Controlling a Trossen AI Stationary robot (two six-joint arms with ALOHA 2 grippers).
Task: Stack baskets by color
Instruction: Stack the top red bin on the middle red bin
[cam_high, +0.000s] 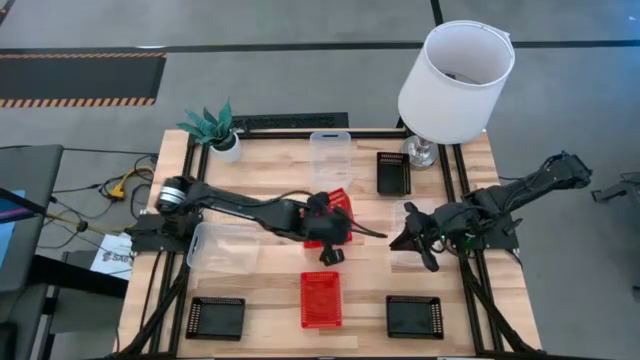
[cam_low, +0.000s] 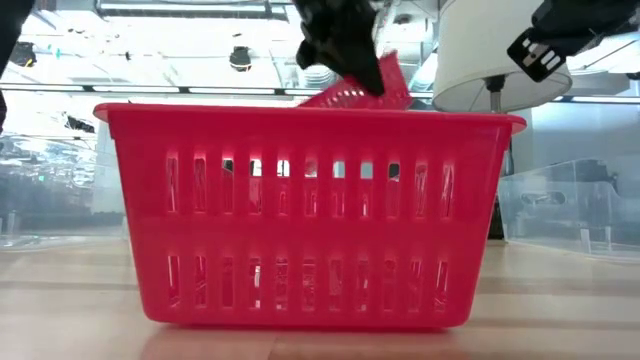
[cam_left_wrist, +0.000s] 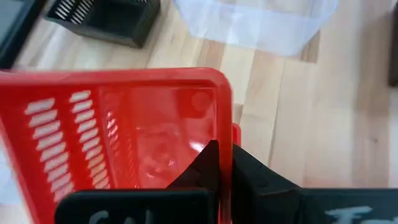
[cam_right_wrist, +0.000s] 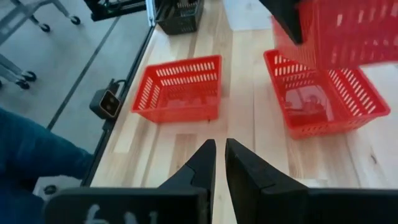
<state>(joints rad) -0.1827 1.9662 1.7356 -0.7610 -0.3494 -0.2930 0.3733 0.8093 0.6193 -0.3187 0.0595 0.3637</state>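
Three red perforated plastic baskets matter here. Nearest the front edge of the wooden table (cam_high: 270, 290) is the front red basket (cam_high: 320, 298), sitting flat with its long axis running front to back.

Behind it, mid-table, the left pincer (cam_left_wrist: 221, 152) is clenched on one rim of the held red basket (cam_left_wrist: 124, 124), which hangs tilted in the air. Under it and slightly offset sits the middle red basket (cam_right_wrist: 326, 99), flat on the wood.

That's the key relation: the target is below the left pincer, not beside it. My read is that the next move is level, line up the long sides, then lower. Tilt is the risk (a corner could catch the lower rim).

The right pincer (cam_right_wrist: 219, 143) is just right of centre, nearly shut with only a narrow slit between the fingers, nothing in it. The left arm is plainly the one in position. The right is close but facing across.

Farther out:
- two black mesh baskets (cam_high: 215, 317) at the front corners
- a clear see-through basket (cam_high: 225, 248) at left
- another clear basket (cam_high: 330, 155) and a third black basket (cam_high: 393, 172) toward the back
- a white lampshade (cam_high: 455, 80) and a small potted plant (cam_high: 215, 128) at the far edge
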